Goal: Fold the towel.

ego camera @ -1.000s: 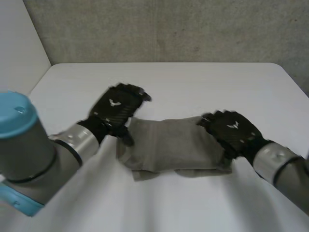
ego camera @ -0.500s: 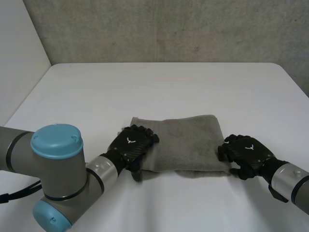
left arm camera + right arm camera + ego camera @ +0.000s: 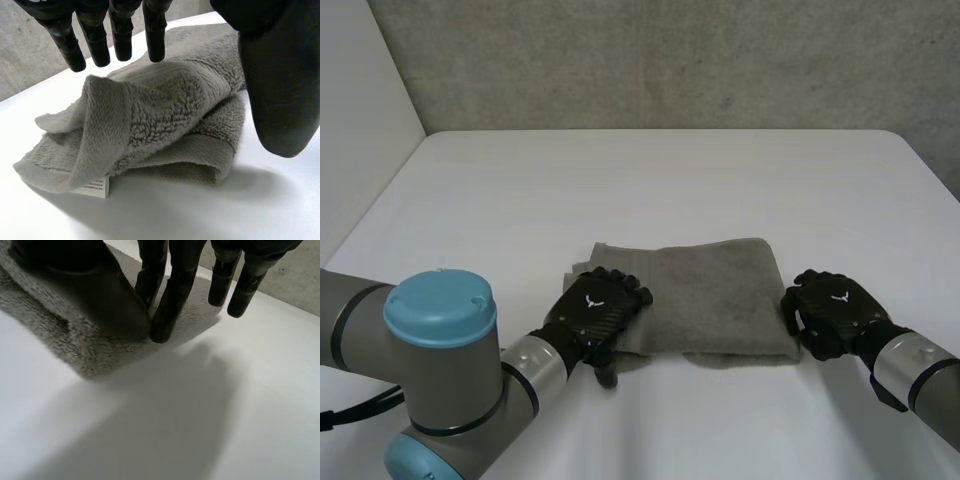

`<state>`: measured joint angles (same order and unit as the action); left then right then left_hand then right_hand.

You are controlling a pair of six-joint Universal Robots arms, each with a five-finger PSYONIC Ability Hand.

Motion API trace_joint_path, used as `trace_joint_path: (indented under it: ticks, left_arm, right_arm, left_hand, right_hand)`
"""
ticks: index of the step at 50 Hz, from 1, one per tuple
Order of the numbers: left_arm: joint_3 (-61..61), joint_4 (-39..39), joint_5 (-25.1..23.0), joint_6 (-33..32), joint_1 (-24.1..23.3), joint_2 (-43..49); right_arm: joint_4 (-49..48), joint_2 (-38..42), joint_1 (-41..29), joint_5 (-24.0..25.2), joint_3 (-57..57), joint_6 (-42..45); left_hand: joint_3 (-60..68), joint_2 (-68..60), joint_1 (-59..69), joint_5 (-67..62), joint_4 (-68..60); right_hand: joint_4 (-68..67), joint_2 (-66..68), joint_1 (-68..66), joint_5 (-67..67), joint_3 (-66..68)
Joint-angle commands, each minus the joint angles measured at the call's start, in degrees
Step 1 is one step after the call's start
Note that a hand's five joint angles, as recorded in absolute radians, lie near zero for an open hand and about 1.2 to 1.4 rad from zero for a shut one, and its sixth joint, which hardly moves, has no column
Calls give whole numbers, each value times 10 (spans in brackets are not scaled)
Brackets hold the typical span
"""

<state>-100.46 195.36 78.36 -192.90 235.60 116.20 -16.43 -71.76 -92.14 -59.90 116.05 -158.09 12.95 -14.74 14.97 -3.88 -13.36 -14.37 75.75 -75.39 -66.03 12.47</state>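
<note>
A grey towel point(image 3: 710, 295) lies folded in layers on the white table point(image 3: 670, 180), with a rumpled left end and a small label underneath point(image 3: 95, 189). My left hand point(image 3: 595, 310) rests over the towel's near left corner, open. In the left wrist view its straight fingers point(image 3: 120, 35) hover just above the bunched fold of the towel point(image 3: 165, 115), the thumb point(image 3: 280, 90) apart beside it. My right hand point(image 3: 835, 310) is at the towel's near right corner. Its thumb and two fingers point(image 3: 170, 300) come together on the towel's edge point(image 3: 65, 340), pinching it.
A grey concrete wall point(image 3: 670, 60) runs behind the table's far edge. A pale wall point(image 3: 350, 100) stands at the left. Bare tabletop surrounds the towel on all sides.
My left hand came from the towel's far left edge down onto its near left corner. My right hand slid off the towel's top to the near right corner and closed its fingers there.
</note>
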Motion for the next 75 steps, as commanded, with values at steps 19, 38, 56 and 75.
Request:
trace_joint_path:
  ticks: [19, 38, 56, 75]
  left_arm:
    - [-29, -4, 11, 46, 49, -108]
    - [-32, 0, 11, 46, 48, -106]
    - [-32, 0, 14, 46, 56, -112]
    - [-33, 0, 15, 69, 89, -136]
  right_arm:
    - [63, -51, 16, 42, 31, -6]
    - [-18, -18, -9, 9, 26, -6]
    - [81, -109, 51, 44, -33, 6]
    - [107, -41, -224, -101, -150, -44]
  left_hand:
    - [-30, 35, -38, 27, 34]
    - [-30, 35, -38, 27, 34]
    - [-30, 35, -38, 27, 34]
    - [-30, 35, -38, 27, 34]
  right_hand:
    - [44, -334, 330, 336, -25]
    - [44, 42, -46, -40, -25]
    - [44, 42, -46, -40, -25]
    - [44, -361, 357, 363, -25]
